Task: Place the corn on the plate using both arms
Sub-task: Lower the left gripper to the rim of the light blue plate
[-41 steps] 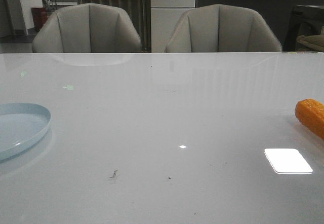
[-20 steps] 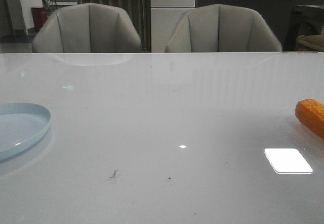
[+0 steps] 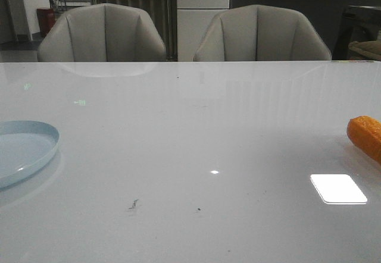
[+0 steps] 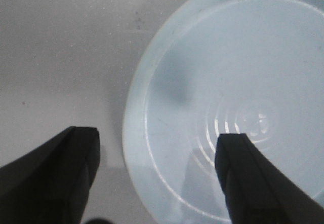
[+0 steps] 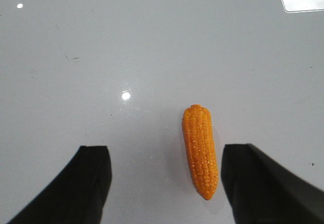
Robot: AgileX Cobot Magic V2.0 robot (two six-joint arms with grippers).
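The orange corn [image 3: 366, 135] lies on the white table at the right edge of the front view, partly cut off. In the right wrist view the corn [image 5: 200, 150] lies flat between the black fingers, nearer one of them; my right gripper [image 5: 166, 176] is open and above it. The pale blue plate [image 3: 24, 150] sits at the table's left edge. In the left wrist view the plate [image 4: 228, 97] lies below; my left gripper [image 4: 158, 171] is open over its rim, holding nothing. Neither gripper shows in the front view.
Two grey chairs [image 3: 104, 34] stand behind the table's far edge. A bright light reflection [image 3: 338, 188] lies on the table near the corn. Small dark specks [image 3: 133, 204] mark the table's front middle.
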